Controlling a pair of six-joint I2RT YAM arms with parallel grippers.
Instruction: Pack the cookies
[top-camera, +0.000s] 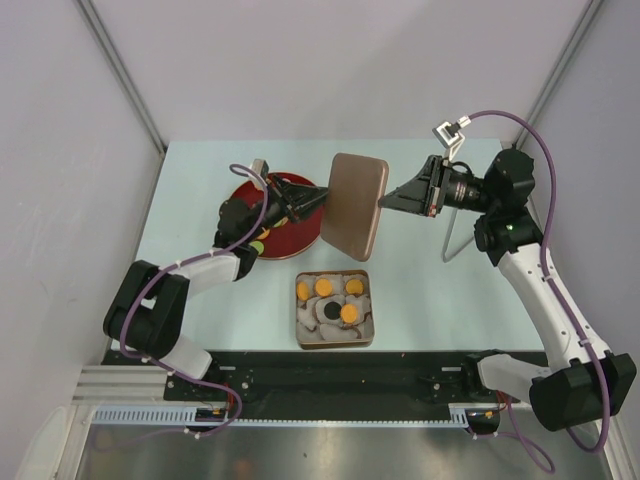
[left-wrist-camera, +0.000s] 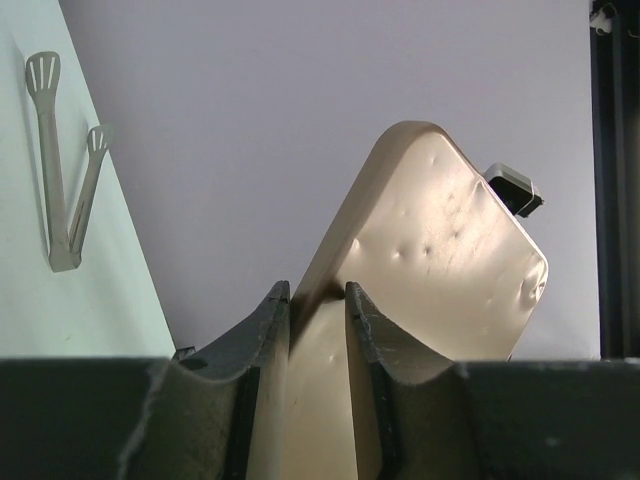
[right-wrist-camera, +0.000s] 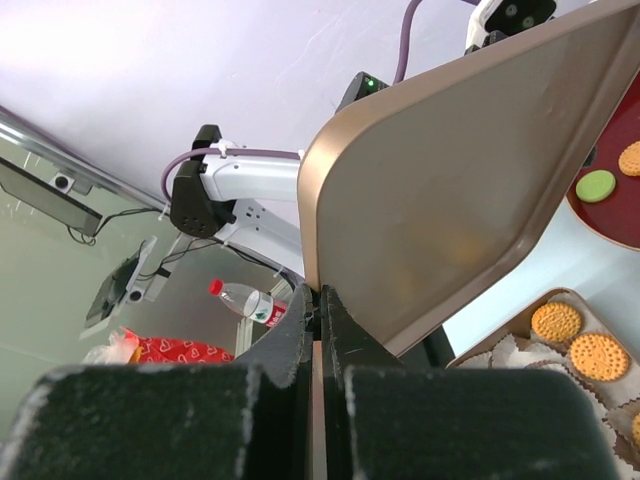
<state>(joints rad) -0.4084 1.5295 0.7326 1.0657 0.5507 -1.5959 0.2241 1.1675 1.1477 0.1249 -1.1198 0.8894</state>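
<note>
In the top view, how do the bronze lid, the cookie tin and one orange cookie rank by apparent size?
1-2. bronze lid and cookie tin: about alike; the lid is lifted nearer the camera and tilted, so unranked.
3. orange cookie: clearly smallest.

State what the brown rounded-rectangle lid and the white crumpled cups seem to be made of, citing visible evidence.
The brown rounded-rectangle lid is probably thin sheet metal with a satin bronze finish: it shows small dents and a soft sheen. The white crumpled cups are probably paper, matte: their edges look pleated and creased.
</note>
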